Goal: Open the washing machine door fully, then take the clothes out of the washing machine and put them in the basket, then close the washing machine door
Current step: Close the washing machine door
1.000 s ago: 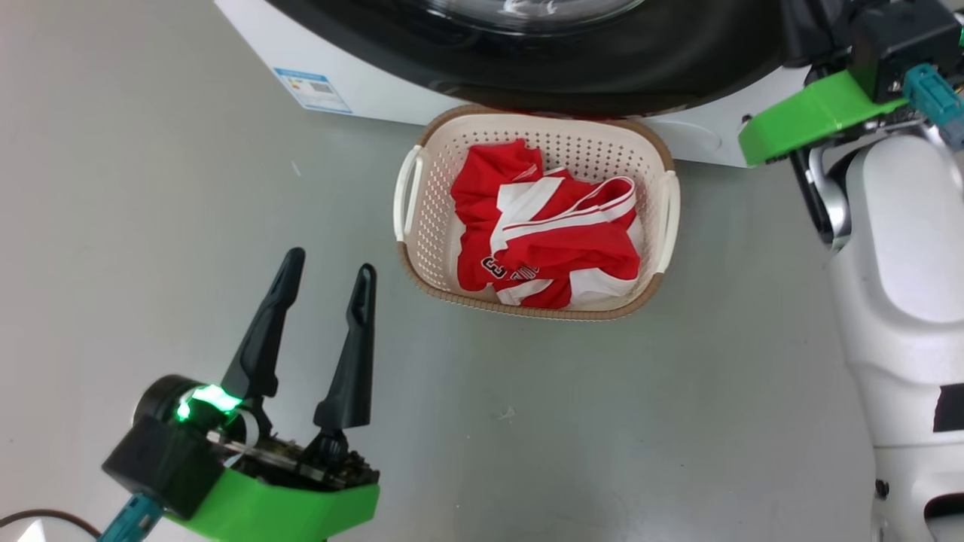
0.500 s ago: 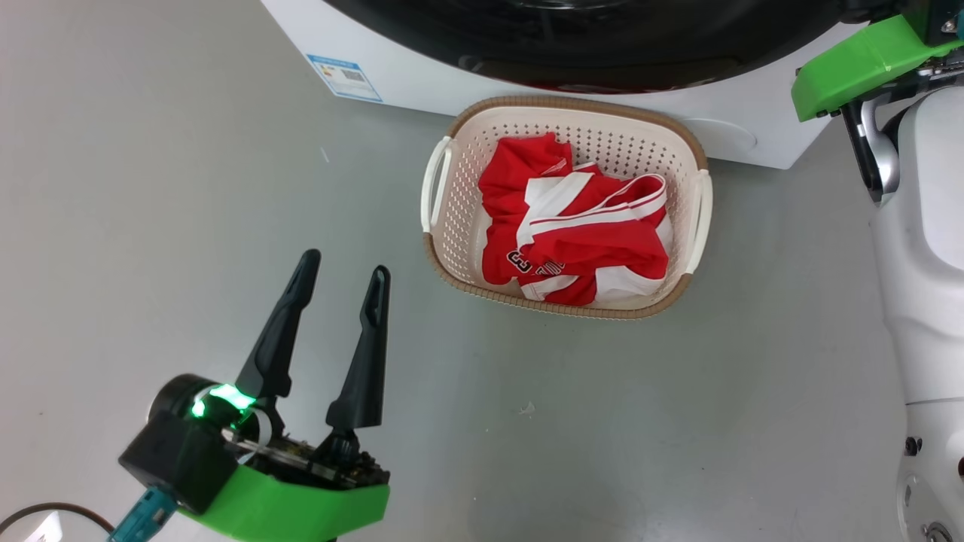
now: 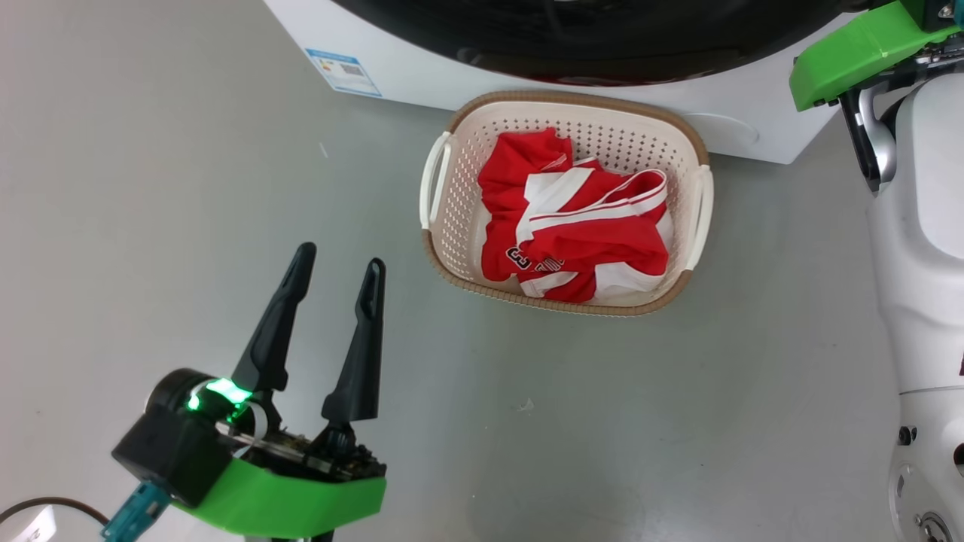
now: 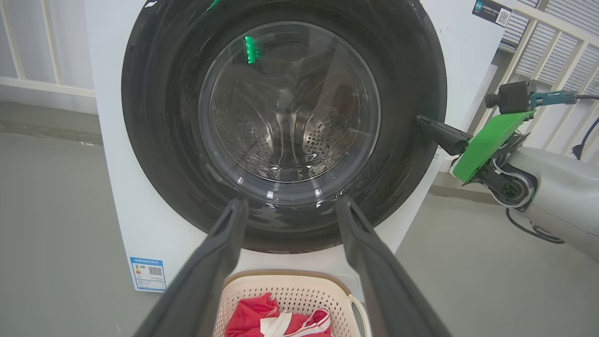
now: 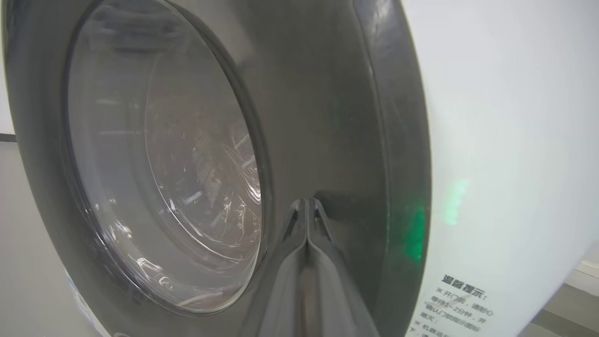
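Jerseys of bright red fabric with white trim lie heaped in the small cream perforated plastic basket on the floor in front of the white boxy washing machine, and the drum behind the glass looks bare, so I judge unloading done. What's left is the closing: the round glossy black door lies against the machine's front, my right gripper clenched on nothing with its tips at the door's outer band, my left gripper released, well out from the machine. Whether the latch has caught I cannot tell; that seam is blurred.
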Available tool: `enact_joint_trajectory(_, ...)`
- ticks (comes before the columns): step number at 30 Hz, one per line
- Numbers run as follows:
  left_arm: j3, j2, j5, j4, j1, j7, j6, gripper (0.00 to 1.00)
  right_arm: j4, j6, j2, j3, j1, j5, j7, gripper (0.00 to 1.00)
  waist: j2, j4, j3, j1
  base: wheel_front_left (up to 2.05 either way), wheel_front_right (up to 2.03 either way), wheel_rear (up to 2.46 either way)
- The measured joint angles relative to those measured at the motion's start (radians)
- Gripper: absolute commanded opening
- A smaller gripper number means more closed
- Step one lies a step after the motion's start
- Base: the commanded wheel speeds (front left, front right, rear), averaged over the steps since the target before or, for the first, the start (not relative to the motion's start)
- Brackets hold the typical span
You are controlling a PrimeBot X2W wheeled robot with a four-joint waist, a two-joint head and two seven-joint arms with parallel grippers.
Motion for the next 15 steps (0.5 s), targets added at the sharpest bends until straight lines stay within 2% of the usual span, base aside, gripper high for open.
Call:
enact_joint_trajectory(7, 0.013, 0.0, -0.036, 0.036, 0.001, 0.0, 0.028, 1.0, -0.044, -0.007, 0.001, 0.035, 0.054, 0.035, 0.0, 0.0, 0.0, -0.031, -0.024, 0.0, 0.0, 0.0, 0.0)
enact_joint_trajectory(8, 0.013, 0.0, -0.036, 0.036, 0.001, 0.0, 0.028, 1.0, -0.044, -0.007, 0.001, 0.035, 0.054, 0.035, 0.0, 0.09, 0.0, -0.031, -0.024, 0.0, 0.0, 0.0, 0.0)
enact_joint_trajectory(11, 0.021, 0.0, -0.032, 0.054, 0.001, 0.0, 0.045, 1.0, -0.061, -0.007, 0.005, 0.081, 0.112, 0.068, 0.0, 0.59, 0.0, -0.046, -0.038, 0.0, 0.0, 0.0, 0.0)
enact_joint_trajectory(12, 0.022, 0.0, -0.031, 0.058, 0.001, 0.0, 0.048, 1.0, -0.067, -0.007, 0.007, 0.093, 0.132, 0.079, 0.001, 0.93, 0.0, -0.052, -0.043, 0.0, 0.0, 0.0, 0.0)
enact_joint_trajectory(13, 0.023, 0.0, -0.027, 0.06, 0.002, 0.0, 0.052, 1.0, -0.075, -0.007, 0.011, 0.103, 0.15, 0.084, 0.001, 1.0, 0.0, -0.058, -0.049, 0.0, 0.0, 0.0, 0.0)
enact_joint_trajectory(15, 0.023, 0.0, -0.025, 0.064, 0.002, 0.0, 0.053, 1.0, -0.092, -0.007, 0.011, 0.129, 0.18, 0.113, 0.001, 1.0, 0.0, -0.071, -0.059, 0.0, 0.0, 0.0, 0.0)
